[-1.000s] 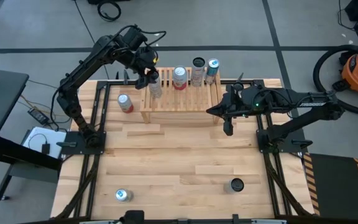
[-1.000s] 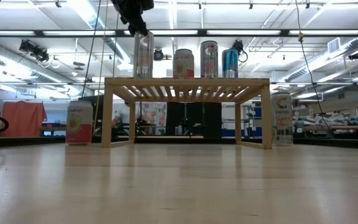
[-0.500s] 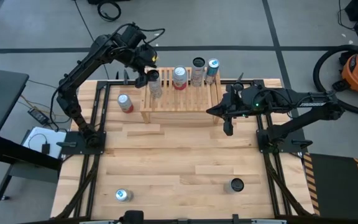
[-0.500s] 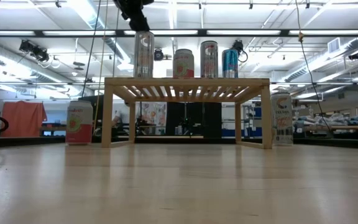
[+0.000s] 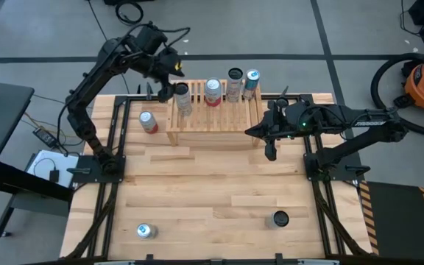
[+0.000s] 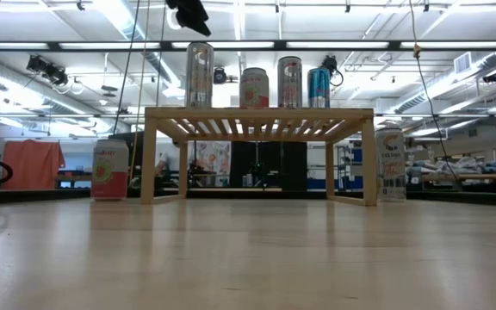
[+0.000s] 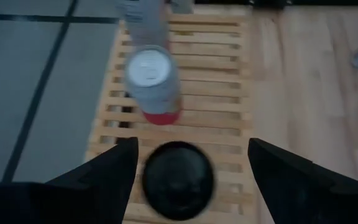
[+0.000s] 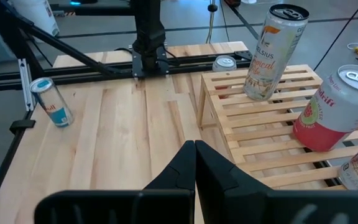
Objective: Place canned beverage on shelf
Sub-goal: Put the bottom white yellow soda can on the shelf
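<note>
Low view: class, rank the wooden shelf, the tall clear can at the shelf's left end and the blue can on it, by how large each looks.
1. Wooden shelf, by far the largest.
2. Tall clear can.
3. Blue can, the smallest, though it may stand farther from the camera.

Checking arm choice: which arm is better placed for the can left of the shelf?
Probably left: left gripper hangs open over the shelf's left end, near that can; right gripper sits shut beyond the right end.
</note>
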Robot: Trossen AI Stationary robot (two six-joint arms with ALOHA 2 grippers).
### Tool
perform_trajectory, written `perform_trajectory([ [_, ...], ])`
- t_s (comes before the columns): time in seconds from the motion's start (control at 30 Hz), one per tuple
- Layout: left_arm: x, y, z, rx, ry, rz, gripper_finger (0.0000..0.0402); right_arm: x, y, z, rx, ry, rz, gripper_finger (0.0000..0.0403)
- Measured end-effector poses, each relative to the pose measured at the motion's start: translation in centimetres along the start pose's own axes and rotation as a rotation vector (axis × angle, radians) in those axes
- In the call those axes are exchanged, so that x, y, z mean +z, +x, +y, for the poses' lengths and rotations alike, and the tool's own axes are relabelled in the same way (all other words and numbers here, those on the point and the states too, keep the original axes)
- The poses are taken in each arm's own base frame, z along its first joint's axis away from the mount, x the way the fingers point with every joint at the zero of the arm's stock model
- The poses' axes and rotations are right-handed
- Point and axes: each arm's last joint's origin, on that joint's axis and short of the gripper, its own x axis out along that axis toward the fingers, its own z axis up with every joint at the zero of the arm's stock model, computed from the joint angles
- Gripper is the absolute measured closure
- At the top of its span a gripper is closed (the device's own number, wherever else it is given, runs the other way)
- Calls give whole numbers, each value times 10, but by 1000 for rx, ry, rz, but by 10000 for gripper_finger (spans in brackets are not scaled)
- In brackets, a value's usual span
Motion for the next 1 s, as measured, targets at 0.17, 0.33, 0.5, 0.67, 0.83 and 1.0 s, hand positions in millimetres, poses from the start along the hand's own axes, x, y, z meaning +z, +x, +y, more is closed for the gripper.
perform_trajectory([
  [0.17, 10, 7, -24, -55, 56, 7, 95, 0, 0, 0, 0, 0, 0, 393],
  [0.33, 19, 13, -52, -40, 130, 38, 95, 0, 0, 0, 0, 0, 0, 393],
  [0.5, 21, 16, -77, -103, 110, 91, 95, 0, 0, 0, 0, 0, 0, 393],
  [0.67, 23, 17, -101, -163, 123, 120, 95, 0, 0, 0, 5, -4, 1, 393],
  [0.83, 24, 17, -119, -201, 109, 140, 95, 0, 0, 1, 31, -4, 3, 393],
  [1.0, 24, 17, -132, -186, 90, 177, 98, 0, 0, 1, 33, -4, 3, 393],
])
